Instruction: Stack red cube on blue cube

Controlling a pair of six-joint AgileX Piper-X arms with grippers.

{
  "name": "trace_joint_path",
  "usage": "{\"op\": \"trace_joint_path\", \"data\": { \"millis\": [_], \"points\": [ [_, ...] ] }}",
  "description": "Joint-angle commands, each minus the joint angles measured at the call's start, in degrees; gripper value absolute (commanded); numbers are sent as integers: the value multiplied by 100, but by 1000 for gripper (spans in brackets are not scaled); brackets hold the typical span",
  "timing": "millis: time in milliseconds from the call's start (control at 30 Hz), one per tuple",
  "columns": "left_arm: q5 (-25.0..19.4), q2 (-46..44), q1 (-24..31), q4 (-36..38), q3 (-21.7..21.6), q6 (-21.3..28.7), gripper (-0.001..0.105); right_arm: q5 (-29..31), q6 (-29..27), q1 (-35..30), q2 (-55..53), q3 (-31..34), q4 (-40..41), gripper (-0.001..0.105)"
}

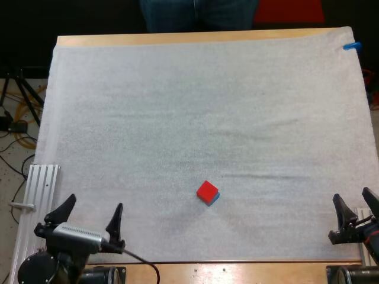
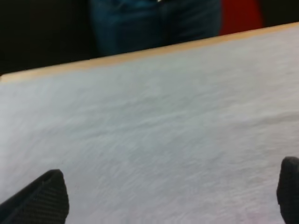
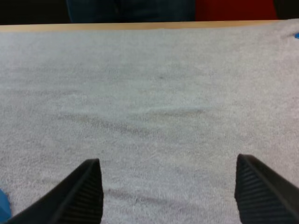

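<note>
Cubes stand stacked in the high view: the red cube (image 1: 207, 190) sits on top of the blue cube (image 1: 215, 199), of which just a blue edge shows beneath it, on the white mat (image 1: 201, 106) near the mat's near edge and about midway between the two arms. The left tool (image 1: 95, 204) hangs over the mat's near left corner, its two black fingers spread apart and holding nothing. The right tool (image 1: 352, 198) is at the near right edge, fingers likewise apart and empty. Both are well away from the cubes. The wooden worktop (image 1: 177, 39) shows as a strip past the mat's far side, and a person's legs (image 1: 198, 13) stand beyond it. In the left wrist view, the left tool (image 2: 173, 168) has its fingers (image 2: 44, 196) wide apart over bare mat (image 2: 154, 130), with the person's legs (image 2: 154, 23) past the far edge. In the right wrist view, the right tool (image 3: 168, 161) is spread open too — only mat (image 3: 154, 93) lies between its fingers (image 3: 84, 191).
</note>
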Motion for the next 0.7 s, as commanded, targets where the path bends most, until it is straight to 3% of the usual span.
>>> {"op": "trace_joint_path", "data": {
  "millis": [0, 400, 667],
  "points": [
    [-256, -794, -9, -104, 25, -98, 87, -76, -10, -11, -249, -7, -88, 59],
    [-390, -783, -9, -313, 691, -136, 87, -86, 48, -11, -249, 221, -181, 59],
    [-390, -780, -9, -306, 692, -133, 87, -86, 395, -11, -249, 50, 146, 59]
  ]
}}
